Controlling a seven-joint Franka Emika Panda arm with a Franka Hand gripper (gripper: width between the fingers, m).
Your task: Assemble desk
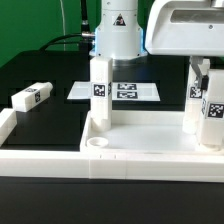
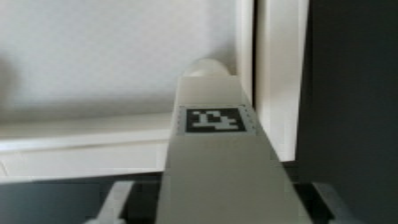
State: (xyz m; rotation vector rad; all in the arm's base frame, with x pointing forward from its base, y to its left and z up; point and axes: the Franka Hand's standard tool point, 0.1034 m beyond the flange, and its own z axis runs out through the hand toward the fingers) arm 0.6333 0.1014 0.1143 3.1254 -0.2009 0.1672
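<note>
The white rimmed tabletop (image 1: 140,150) lies at the front, with a round socket (image 1: 97,145) at its near corner on the exterior view's left. One white tagged leg (image 1: 100,85) stands upright at its far corner on that side. Two more legs stand at the exterior view's right, one behind (image 1: 196,92) and one in front (image 1: 212,115). A fourth leg (image 1: 30,98) lies loose on the black table. My gripper (image 1: 205,68) hangs over the front right leg. In the wrist view that leg (image 2: 217,150) runs between my fingers (image 2: 128,200). The gripper (image 2: 222,198) is closed on it.
The marker board (image 1: 125,91) lies flat on the black table behind the tabletop. The arm's white base (image 1: 118,30) stands behind it. The tabletop's raised rim (image 2: 267,60) runs beside the leg in the wrist view, with black table (image 2: 347,100) beyond it.
</note>
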